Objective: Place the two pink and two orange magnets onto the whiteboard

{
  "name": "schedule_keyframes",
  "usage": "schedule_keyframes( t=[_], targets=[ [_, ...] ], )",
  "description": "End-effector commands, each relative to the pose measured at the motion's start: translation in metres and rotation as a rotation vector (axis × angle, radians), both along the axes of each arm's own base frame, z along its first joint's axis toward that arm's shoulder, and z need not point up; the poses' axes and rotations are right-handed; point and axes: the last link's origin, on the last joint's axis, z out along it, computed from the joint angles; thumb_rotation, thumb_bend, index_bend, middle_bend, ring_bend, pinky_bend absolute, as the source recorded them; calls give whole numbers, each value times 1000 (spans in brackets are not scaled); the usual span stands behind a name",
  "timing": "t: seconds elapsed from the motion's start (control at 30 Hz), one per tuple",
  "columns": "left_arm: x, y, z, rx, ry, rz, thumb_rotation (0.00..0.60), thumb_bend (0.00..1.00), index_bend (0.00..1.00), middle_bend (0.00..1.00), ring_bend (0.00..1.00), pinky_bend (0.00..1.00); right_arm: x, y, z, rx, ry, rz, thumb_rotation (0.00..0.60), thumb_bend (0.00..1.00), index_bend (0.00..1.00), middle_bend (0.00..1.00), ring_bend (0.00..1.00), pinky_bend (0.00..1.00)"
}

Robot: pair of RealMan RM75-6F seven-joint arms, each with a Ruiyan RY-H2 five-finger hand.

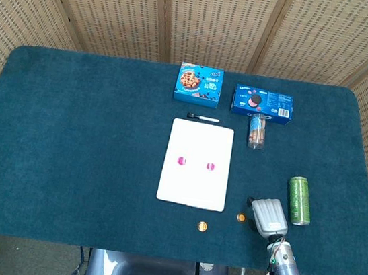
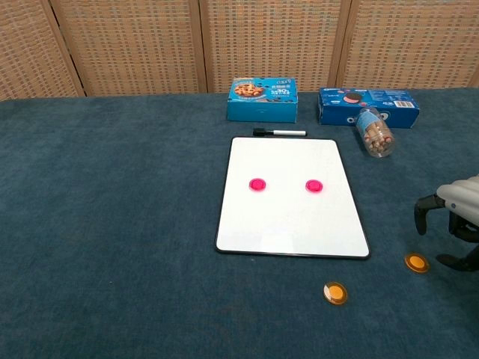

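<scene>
With 2 pink magnets (image 2: 257, 184) already on the whiteboard (image 2: 288, 224), the nearer orange magnet (image 2: 416, 262) is being approached by the empty, spread right hand (image 2: 455, 224); it needs pinching next.

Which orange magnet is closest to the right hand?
The right-side orange magnet, on the cloth just beside the right hand. The other orange magnet lies further left, below the whiteboard's bottom-right corner.

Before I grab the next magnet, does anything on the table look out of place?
Only two things lie on their sides: the clear plastic snack jar beside the blue cookie box, and the green drink can near the right hand. Nothing looks spilled or damaged.
</scene>
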Motion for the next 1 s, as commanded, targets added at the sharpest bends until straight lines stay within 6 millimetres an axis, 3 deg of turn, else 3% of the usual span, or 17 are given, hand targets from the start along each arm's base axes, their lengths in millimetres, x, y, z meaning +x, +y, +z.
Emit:
schedule_keyframes(
  t=[0.03,1.0],
  targets=[
    [0,0,-1,-2,2,-1,600,0,0,0,0,0,-1,3,-3,8,6,6,600,363,413,969,975,1000],
    [0,0,0,0,1,-2,600,0,0,0,0,0,-1,11,-22,36,6,26,600,363,413,969,975,1000]
  ],
)
